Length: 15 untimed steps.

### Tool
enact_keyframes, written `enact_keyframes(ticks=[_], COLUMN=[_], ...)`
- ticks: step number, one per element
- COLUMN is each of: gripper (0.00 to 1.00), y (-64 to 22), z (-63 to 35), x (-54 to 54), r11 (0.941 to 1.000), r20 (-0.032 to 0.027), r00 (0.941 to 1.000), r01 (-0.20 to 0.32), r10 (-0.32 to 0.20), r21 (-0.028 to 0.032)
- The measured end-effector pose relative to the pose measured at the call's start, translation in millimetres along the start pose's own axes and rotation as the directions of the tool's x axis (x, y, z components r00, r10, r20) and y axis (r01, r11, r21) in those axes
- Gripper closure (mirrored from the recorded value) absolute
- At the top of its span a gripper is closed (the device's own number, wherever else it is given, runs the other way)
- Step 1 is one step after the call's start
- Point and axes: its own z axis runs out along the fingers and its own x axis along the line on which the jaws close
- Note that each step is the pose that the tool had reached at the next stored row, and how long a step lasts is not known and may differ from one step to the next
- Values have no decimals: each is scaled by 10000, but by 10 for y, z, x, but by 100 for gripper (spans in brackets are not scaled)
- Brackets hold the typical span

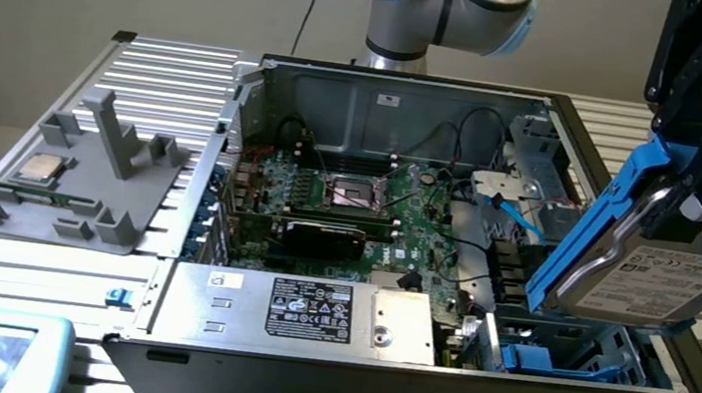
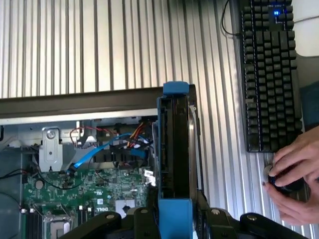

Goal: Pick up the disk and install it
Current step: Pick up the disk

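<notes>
Clearly the pincer (image 2: pixel 175 216) is clamped on the disk (image 1: pixel 656 279), holding it tilted on edge in its blue carrier above the open computer case (image 1: pixel 391 91), at the exterior view's right. Just below it is the drive cage (image 1: pixel 572 362) with a blue frame inside, and blue cables (image 1: pixel 520 217) run close beside. A power-supply box (image 1: pixel 310 312) sits nearby. On the ribbed tabletop (image 2: pixel 99 45) beyond the case lie a keyboard (image 2: pixel 271 74) and a person's hand (image 2: pixel 294 181).

disk (image 1: pixel 668 286) over case (image 1: pixel 389 111), keyboard (image 2: pixel 271 74) beside case
</notes>
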Motion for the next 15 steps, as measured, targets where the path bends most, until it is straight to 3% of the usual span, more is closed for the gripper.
enact_keyframes(ticks=[15], gripper=[63], y=[-2], z=[16], x=[0], r11=[10000], r20=[0], r00=[10000], r01=[0], r10=[0], r21=[0])
